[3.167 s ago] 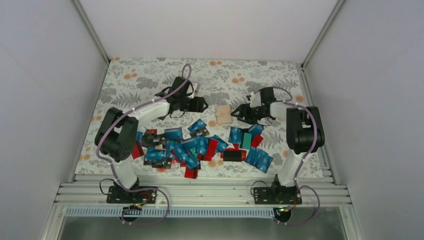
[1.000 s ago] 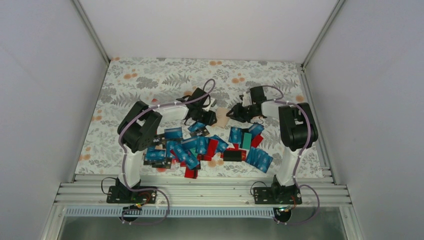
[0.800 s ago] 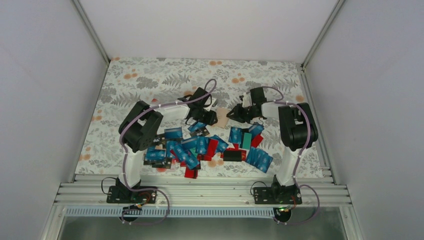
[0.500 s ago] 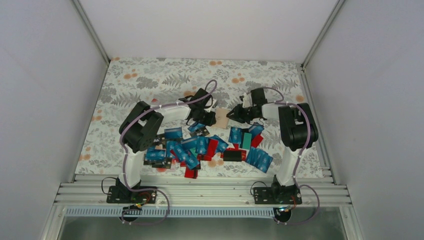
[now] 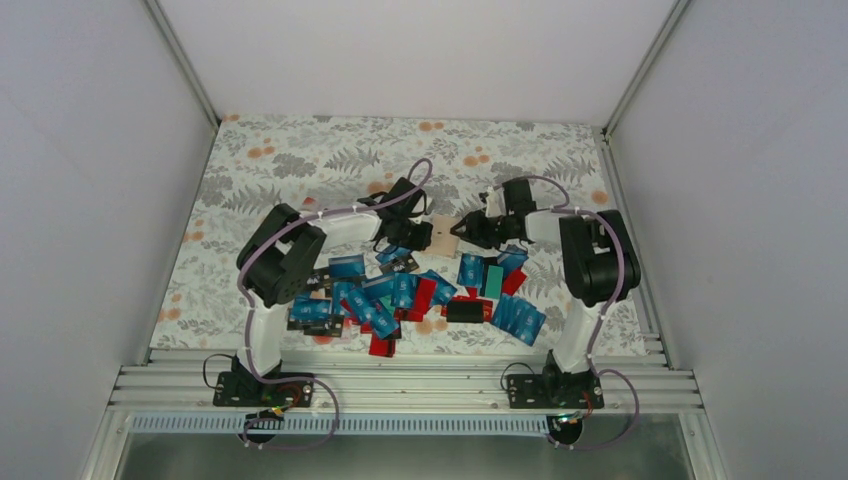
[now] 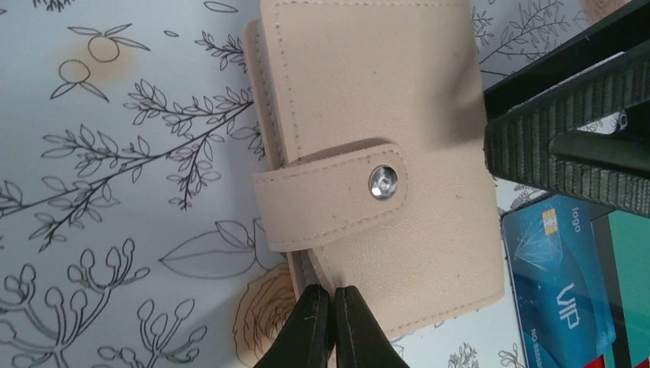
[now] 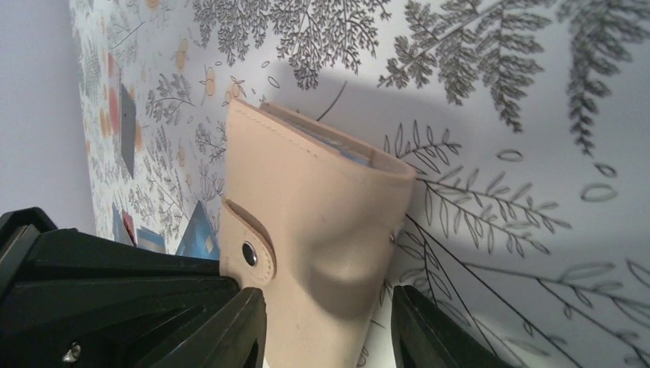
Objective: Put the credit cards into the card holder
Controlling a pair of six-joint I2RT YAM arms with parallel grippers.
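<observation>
Left gripper [image 6: 323, 310] sits shut at the edge of the card holder [image 6: 368, 115], right gripper [image 7: 328, 310] straddles its end, jaws apart; looks light, soft, dentable, so grip the folded spine.

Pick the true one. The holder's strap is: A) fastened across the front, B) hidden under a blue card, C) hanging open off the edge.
A: in the left wrist view the strap lies flat across the front of the holder, with its metal snap in place.
</observation>
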